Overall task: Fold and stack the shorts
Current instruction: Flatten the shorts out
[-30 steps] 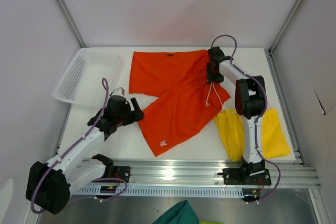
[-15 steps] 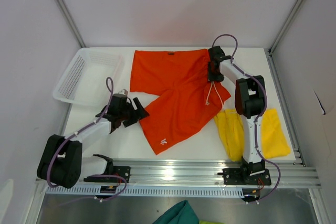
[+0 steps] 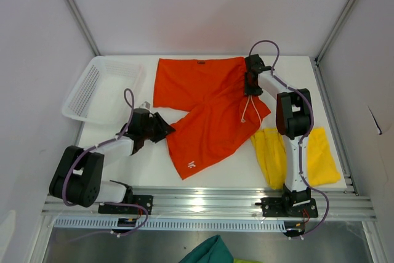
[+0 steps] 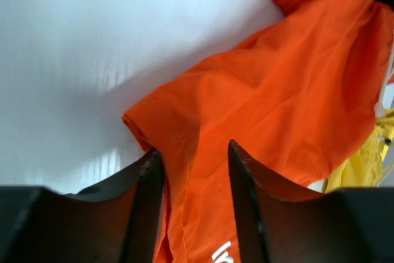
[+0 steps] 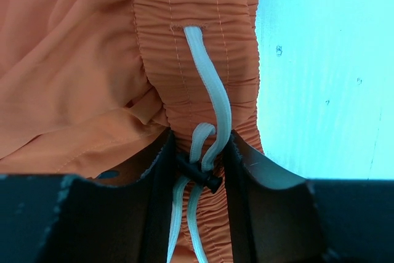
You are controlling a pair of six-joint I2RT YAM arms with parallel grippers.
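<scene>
The orange-red shorts (image 3: 203, 109) lie spread out mid-table, waistband at the right, a white logo on the near leg. My left gripper (image 3: 165, 129) is low at the near leg's left hem corner. In the left wrist view (image 4: 196, 152) its fingers are parted and straddle the orange hem (image 4: 178, 133). My right gripper (image 3: 249, 87) is shut on the gathered waistband (image 5: 197, 90) beside the white drawstring (image 5: 212, 90) and its black cord lock (image 5: 198, 173). The yellow shorts (image 3: 323, 152) lie crumpled at the right, partly under the right arm.
A white mesh basket (image 3: 83, 93) sits at the back left corner. A teal-green cloth (image 3: 209, 252) lies below the metal rail (image 3: 203, 201) at the near edge. Grey walls close in the table on three sides.
My left arm has swung right and dropped low, bringing its gripper onto the near leg's hem corner. The right arm and the shorts have not moved.
</scene>
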